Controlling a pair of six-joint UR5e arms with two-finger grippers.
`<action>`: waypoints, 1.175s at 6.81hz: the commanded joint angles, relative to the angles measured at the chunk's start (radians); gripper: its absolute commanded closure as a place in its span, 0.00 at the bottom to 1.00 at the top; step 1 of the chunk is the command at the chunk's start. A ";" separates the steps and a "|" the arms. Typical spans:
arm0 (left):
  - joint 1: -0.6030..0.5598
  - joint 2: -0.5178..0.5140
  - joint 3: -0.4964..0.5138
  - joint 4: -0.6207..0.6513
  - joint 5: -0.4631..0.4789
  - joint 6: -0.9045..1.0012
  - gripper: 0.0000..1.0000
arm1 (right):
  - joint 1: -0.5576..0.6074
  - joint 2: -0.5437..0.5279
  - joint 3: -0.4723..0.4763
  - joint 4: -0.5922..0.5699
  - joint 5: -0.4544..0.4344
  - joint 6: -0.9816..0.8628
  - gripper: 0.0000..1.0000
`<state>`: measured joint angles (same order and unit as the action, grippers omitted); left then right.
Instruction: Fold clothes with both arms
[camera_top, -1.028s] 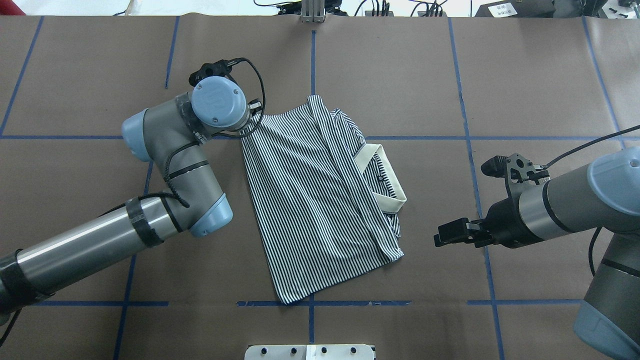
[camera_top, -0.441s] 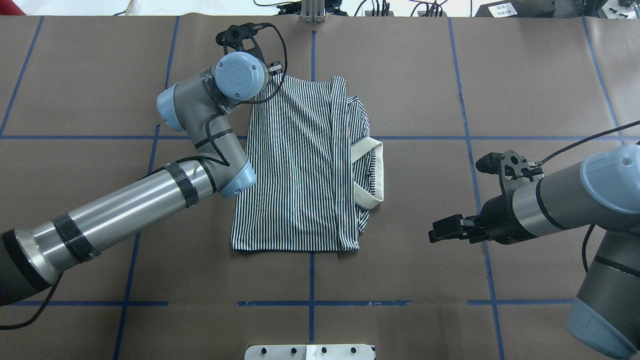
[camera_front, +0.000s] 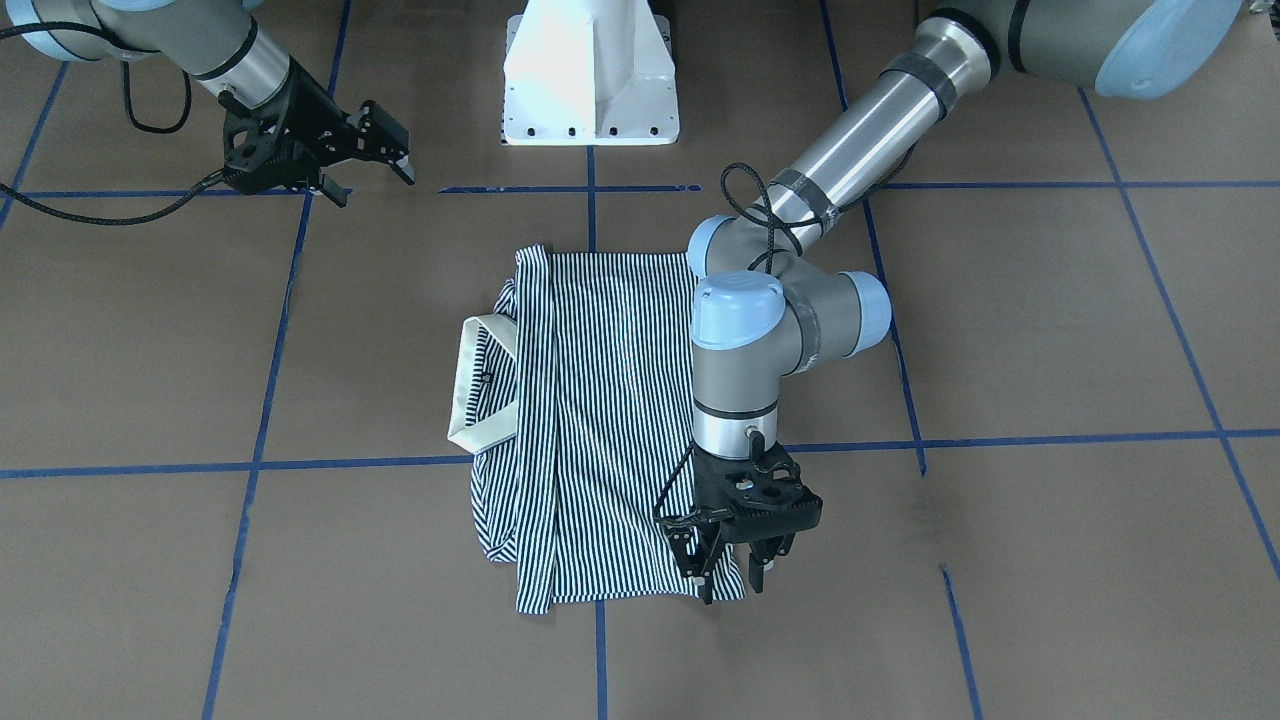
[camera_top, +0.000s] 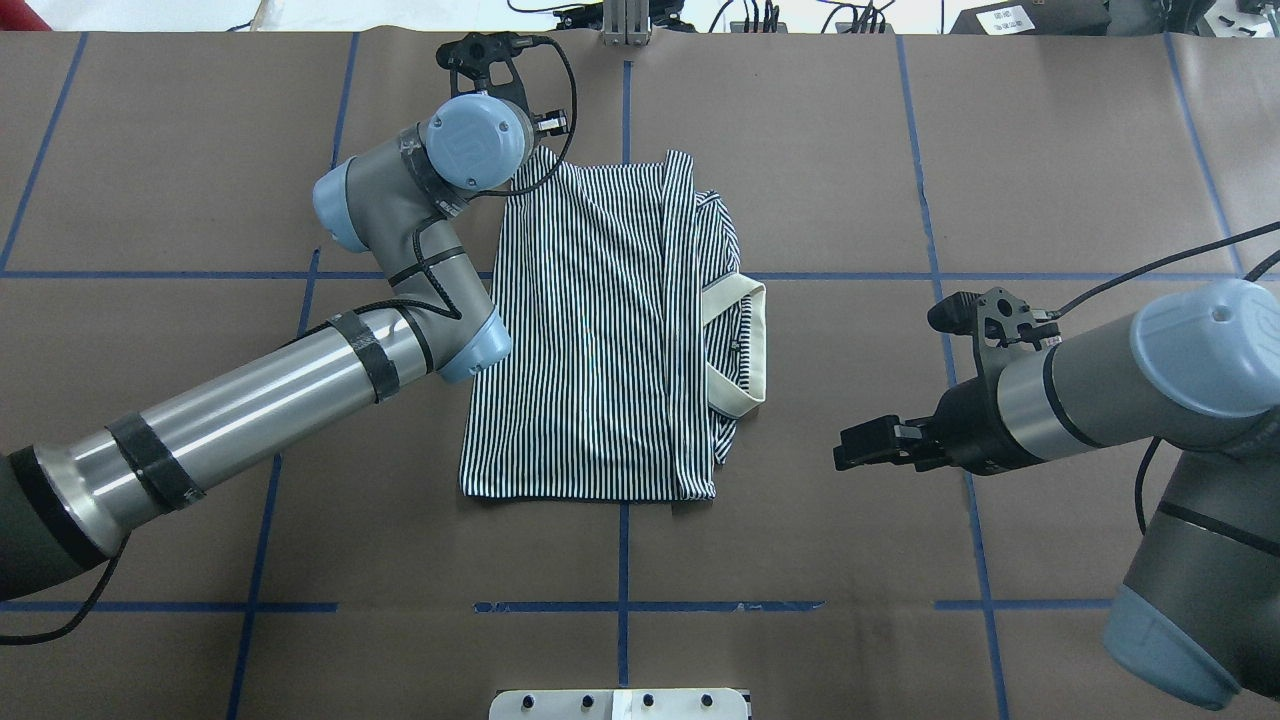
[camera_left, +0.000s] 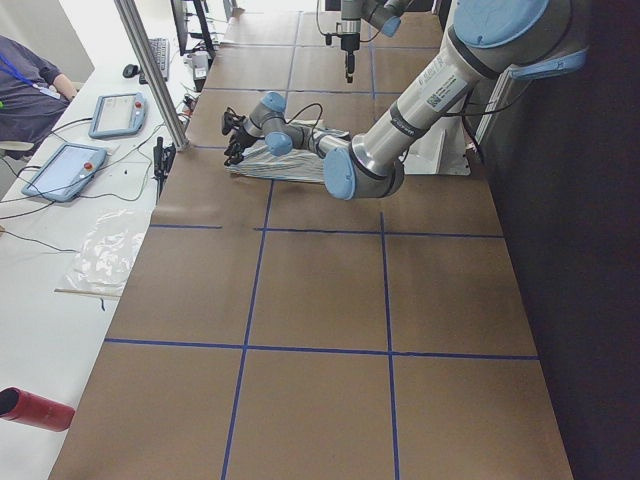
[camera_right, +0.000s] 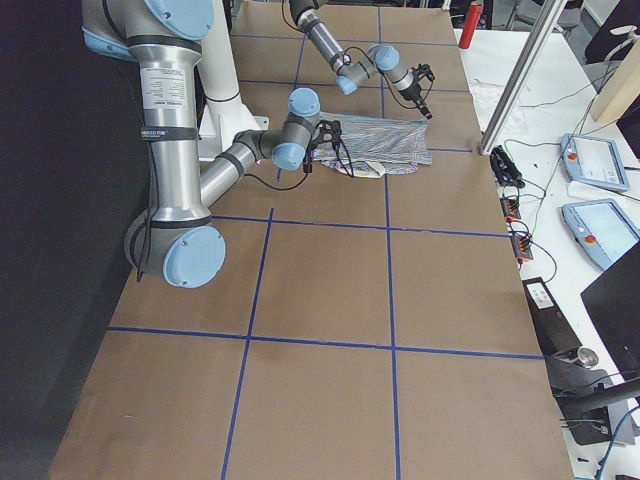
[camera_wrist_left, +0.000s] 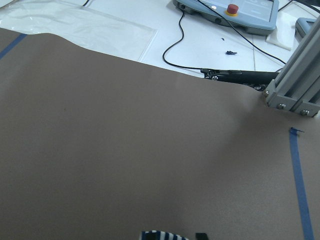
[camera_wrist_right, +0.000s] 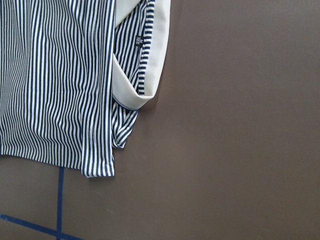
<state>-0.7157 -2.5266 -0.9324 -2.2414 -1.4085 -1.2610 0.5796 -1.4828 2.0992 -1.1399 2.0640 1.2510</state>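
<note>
One striped polo shirt (camera_top: 590, 330) lies folded flat in the middle of the tabletop (camera_top: 1050, 150), somewhat nearer the far edge than the robot's edge. Its long sides run toward that far edge. Its cream collar (camera_top: 745, 345) sticks out on the side toward the tabletop's right end.

The left gripper (camera_front: 730, 578) points down at the shirt's far corner on the left-end side. Its fingers (camera_front: 700, 570) are spread, with the tip of that corner between them; whether the pads touch the cloth cannot be told. The left arm (camera_top: 250, 410) reaches in from the left end, its elbow hanging over the shirt's left side.

The right gripper (camera_top: 842, 457) hangs off the collar side, apart from the shirt, tips aimed at it, fingers parted and holding nothing.

Brown tabletop shows on every side of the shirt. A narrow strip runs up to the far edge, where an aluminium post (camera_top: 625, 20) stands. Wider stretches lie toward both ends and toward the white pedestal (camera_front: 590, 80). Blue tape lines (camera_top: 620, 607) cross the surface, and some run under the shirt.
</note>
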 joint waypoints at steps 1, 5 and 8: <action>-0.031 0.015 -0.075 0.084 -0.146 0.051 0.00 | -0.020 0.155 -0.030 -0.221 -0.091 -0.015 0.00; -0.018 0.374 -0.678 0.325 -0.296 0.054 0.00 | -0.087 0.508 -0.320 -0.468 -0.223 -0.016 0.00; 0.002 0.443 -0.801 0.382 -0.311 0.048 0.00 | -0.130 0.630 -0.499 -0.511 -0.229 -0.001 0.00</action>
<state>-0.7165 -2.0995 -1.7114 -1.8681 -1.7165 -1.2118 0.4686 -0.8848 1.6465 -1.6358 1.8369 1.2465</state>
